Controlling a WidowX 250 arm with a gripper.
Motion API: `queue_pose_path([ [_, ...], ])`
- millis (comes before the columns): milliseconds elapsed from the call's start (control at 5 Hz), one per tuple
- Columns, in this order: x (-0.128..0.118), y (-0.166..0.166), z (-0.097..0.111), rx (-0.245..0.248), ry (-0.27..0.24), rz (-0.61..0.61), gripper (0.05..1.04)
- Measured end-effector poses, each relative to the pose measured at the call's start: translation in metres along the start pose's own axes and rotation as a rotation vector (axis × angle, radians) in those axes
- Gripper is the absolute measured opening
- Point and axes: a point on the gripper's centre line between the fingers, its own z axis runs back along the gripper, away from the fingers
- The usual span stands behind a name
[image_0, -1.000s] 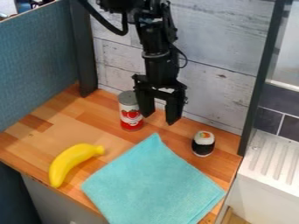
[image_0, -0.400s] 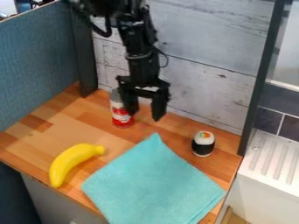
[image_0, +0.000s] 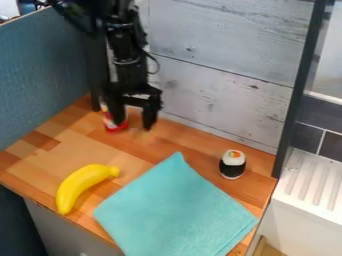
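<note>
Two fingers are hanging apart on the black claw; we're seeing it released, near the back wall. The red-and-white can is standing on the wooden counter, partly behind the view-left finger; we can't tell if they're touching. We're seeing the yellow banana and teal cloth lying nearer the camera.

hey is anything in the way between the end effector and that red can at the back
Nothing visible stands between the end effector and the red can; one finger overlaps the can in this view. The turquoise cloth, banana and sushi toy all lie nearer the camera.
</note>
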Motion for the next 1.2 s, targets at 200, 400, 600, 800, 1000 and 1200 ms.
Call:
queue_pose_path([
  [200,-0.001,0.028,-0.004,0.047,-0.071,0.094,0.996],
  [400,-0.003,0.042,0.003,0.102,-0.149,0.177,0.996],
  [600,-0.006,0.042,0.000,0.098,-0.148,0.194,0.996],
  [800,-0.016,0.038,0.012,0.057,-0.145,0.178,0.996],
  [1000,-0.043,0.031,0.031,0.037,-0.096,0.107,0.996],
  [1200,-0.086,0.025,0.053,0.046,-0.025,0.015,0.996],
])
